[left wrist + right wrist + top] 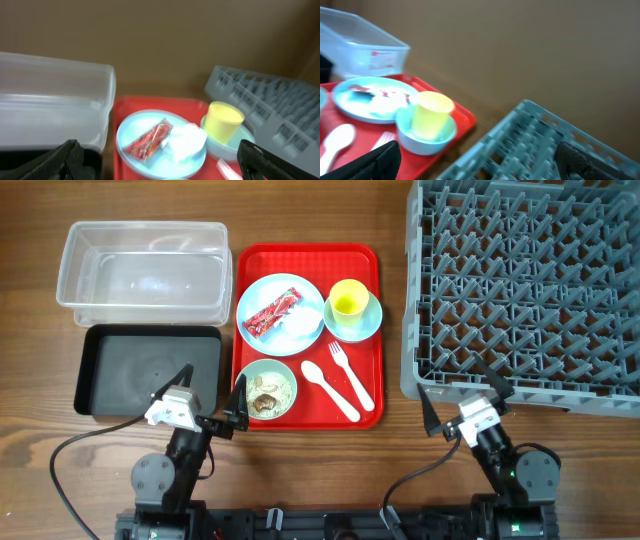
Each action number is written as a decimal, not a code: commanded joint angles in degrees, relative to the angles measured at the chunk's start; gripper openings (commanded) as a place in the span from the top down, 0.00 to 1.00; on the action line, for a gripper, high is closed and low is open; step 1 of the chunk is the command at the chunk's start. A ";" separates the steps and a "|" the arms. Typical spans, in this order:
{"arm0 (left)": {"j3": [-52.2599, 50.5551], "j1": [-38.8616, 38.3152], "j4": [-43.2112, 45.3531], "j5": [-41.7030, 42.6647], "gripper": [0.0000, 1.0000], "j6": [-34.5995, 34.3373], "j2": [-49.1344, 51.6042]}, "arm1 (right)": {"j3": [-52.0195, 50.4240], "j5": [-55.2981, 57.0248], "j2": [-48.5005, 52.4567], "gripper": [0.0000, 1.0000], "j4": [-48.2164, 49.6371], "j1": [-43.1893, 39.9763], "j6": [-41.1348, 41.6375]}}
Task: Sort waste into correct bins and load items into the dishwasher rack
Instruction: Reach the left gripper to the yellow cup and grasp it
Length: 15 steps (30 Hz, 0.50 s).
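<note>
On a red serving tray (365,270), a pale blue plate (262,292) holds the red wrapper (272,312) and the white tissue (302,322). The yellow cup (348,300) stands in the small blue bowl (368,320). The green bowl (285,395) holds the food scraps (266,392). The white fork (350,375) and spoon (328,388) lie beside it. The clear tub (140,275) and black tray (150,370) sit to the left, the grey rack (530,290) to the right. My left gripper (212,387) and right gripper (462,397) are open and empty near the front edge.
The left wrist view shows the plate (145,160), wrapper (150,140), tissue (186,140) and cup (224,120) ahead of the jaws. The right wrist view shows the cup (432,117) to the left and the rack (530,145) ahead.
</note>
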 commanded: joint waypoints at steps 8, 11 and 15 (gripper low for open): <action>9.79 0.52 4.87 3.17 0.00 -10.38 7.65 | 12.44 -11.08 3.34 0.00 -2.64 -0.24 24.33; 16.79 0.52 3.02 7.37 0.00 -11.65 16.22 | 21.68 -13.44 9.22 0.00 -9.25 -0.24 23.98; 30.36 0.52 -5.53 14.34 0.00 -11.61 30.93 | 36.00 -13.42 20.50 0.00 -22.56 -0.24 22.77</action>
